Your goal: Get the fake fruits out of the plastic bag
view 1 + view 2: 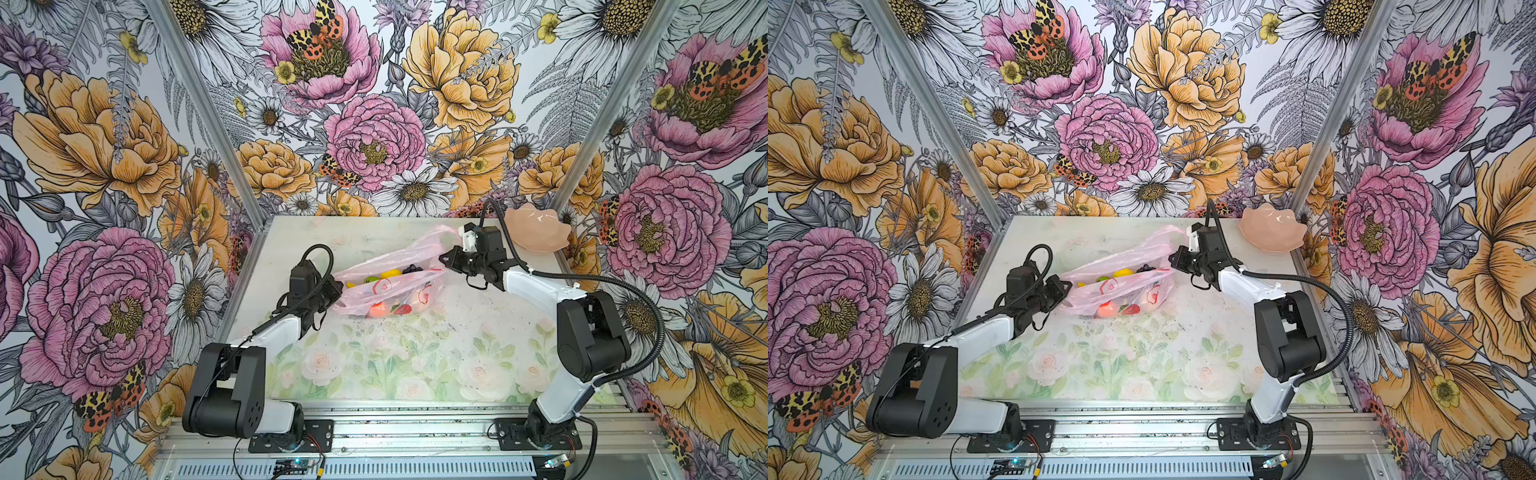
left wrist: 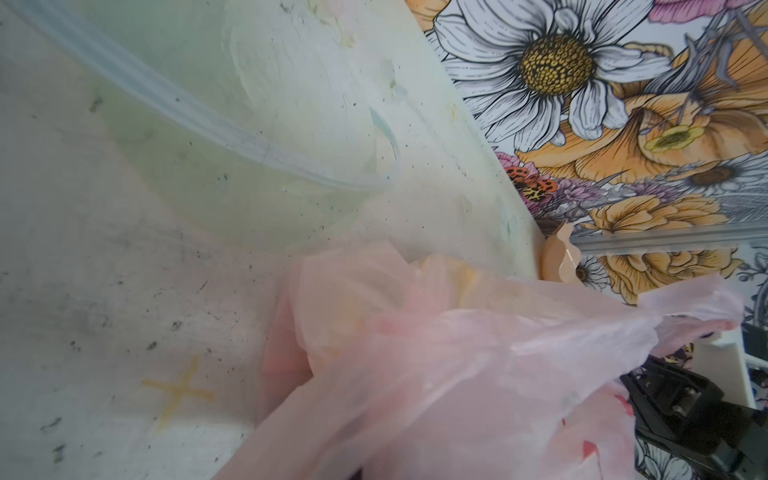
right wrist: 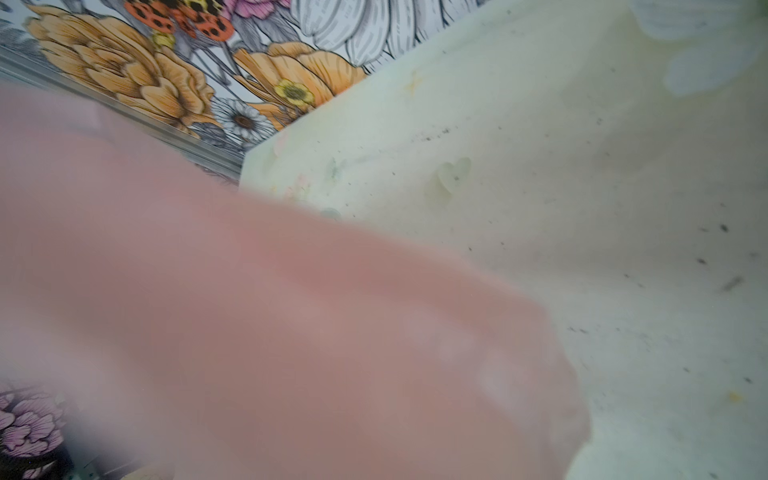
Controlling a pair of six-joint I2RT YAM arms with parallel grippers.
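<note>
L fingers & R fingers are each pinching shut on an end of the thin see-through pink plastic bag. The small plastic fake fruits are lying inside it, between both fingers, bag stretching L-to-R.

Plastic bag: translucent pink, red prints. Inside, toward 12 o'clock: yellow lemon, dark purple grape bunch, lime-green fruit. Toward 6 o'clock: small orange, glowing orange-red. Bowl, at the bag's 2 o'clock: peach-pink. Table mat: pale green, faded pink roses. Walls: pink, orange and white flowers.
</note>
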